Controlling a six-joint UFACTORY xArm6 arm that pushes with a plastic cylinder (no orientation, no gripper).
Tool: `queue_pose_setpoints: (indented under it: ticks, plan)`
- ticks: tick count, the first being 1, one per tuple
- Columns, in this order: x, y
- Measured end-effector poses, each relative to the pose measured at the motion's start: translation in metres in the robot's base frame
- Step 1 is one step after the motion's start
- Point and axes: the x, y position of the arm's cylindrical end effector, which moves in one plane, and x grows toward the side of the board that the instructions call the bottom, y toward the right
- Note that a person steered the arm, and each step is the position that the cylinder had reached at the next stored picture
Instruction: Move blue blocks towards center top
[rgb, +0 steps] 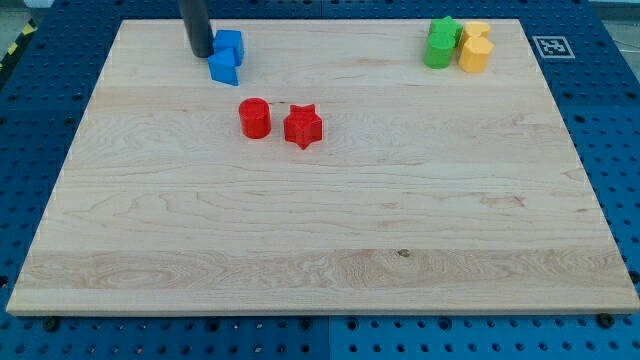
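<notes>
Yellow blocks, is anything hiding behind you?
Two yellow blocks sit together, one toward the view's top, beside the green blocks. Behind them only the wooden board shows. The rear block's lower part is covered by the front one.

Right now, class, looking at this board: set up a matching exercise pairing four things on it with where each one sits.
Things:
1. blue blocks
2. red star
3. yellow blocks
4. my tip

Places:
A. view's top right, beside the green blocks
B. just left of the blue blocks
C. view's top left
D. just right of the red cylinder

Pairs: 1-C, 2-D, 3-A, 4-B
</notes>
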Motion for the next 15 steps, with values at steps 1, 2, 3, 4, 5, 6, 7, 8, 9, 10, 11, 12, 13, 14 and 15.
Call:
queue_pose_setpoints:
  ticks: [1, 2, 3, 4, 5, 6, 7, 8, 9, 10, 11, 12, 13, 14, 15]
  plan:
    - [-0.006, -0.031]
    - [-0.008, -0.006]
    - [-0.015, 0.023]
    - [-0.015, 0.011]
    - [-0.005, -0.002]
    - [0.012, 0.015]
    - [0.015, 0.061]
    - [0.015, 0.086]
    - [0.015, 0.034]
    - [0.014, -0.042]
    - [0.036, -0.059]
    - [0.052, -0.013]
    - [0.053, 0.031]
    - [0.049, 0.062]
    - [0.065, 0.066]
